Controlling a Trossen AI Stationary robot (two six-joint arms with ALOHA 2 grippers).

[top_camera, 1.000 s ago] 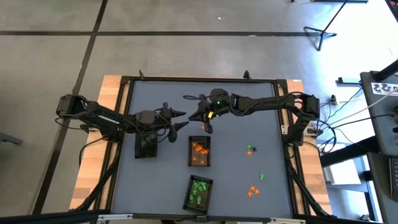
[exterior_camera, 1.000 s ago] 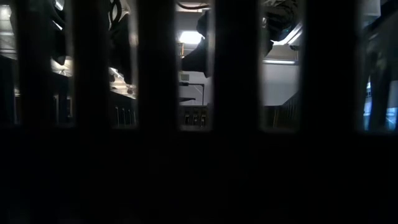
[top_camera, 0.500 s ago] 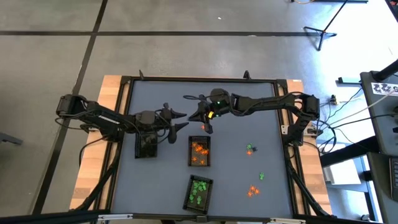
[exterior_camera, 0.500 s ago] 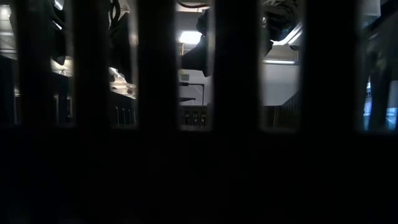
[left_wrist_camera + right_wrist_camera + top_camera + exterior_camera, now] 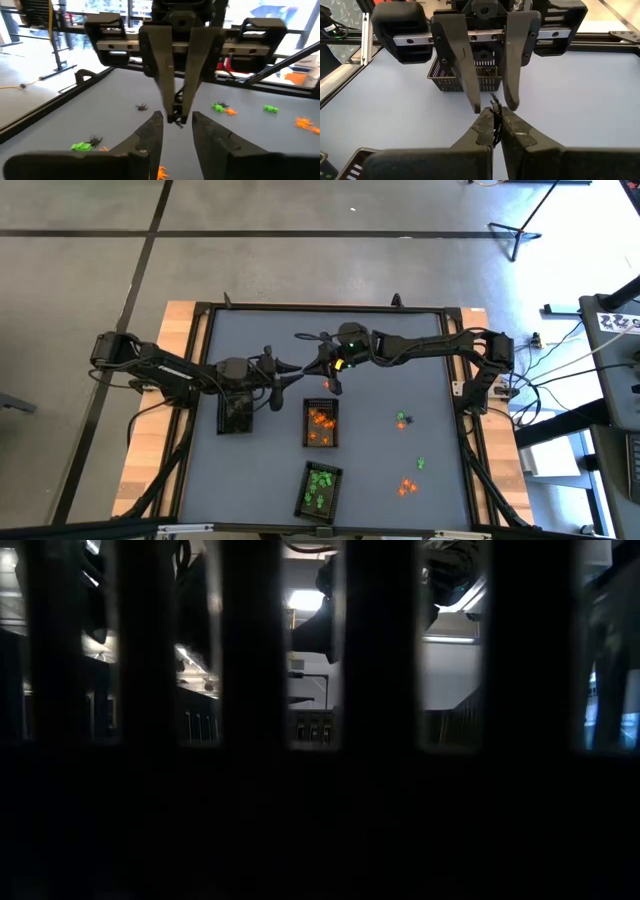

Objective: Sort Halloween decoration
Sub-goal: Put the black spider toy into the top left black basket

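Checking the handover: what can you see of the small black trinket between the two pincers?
The black trinket is tiny, thin and dark, plastic by its look, with spindly bits; its exact shape cannot be told. It is pinched at the tips of the right pincer, which is shut on it, above the grey table. The left pincer faces it with a finger on either side, not clearly touching.
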